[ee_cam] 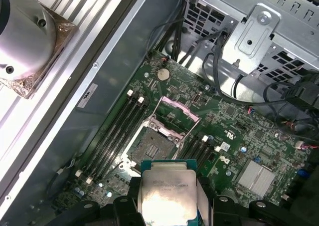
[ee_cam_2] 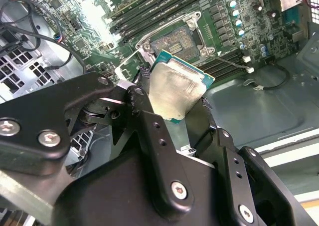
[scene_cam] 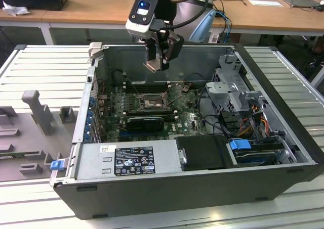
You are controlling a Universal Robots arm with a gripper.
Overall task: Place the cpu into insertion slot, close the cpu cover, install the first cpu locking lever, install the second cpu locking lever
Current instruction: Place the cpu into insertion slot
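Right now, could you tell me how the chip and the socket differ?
The chip is pale and silvery; the socket is dark grey inside a silvery frame. The chip is clamped in the gripper above the green board, while the socket sits on that board. The chip hangs tilted; the socket lies flat. Both are square.

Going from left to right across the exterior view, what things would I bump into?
First the grey plastic stand, then the blue clip, then the insertion slot, then the silver drive cage.

The tool (ee_cam: 168, 208) holds the cpu (ee_cam: 167, 193) clear of the insertion slot (ee_cam: 152, 148).
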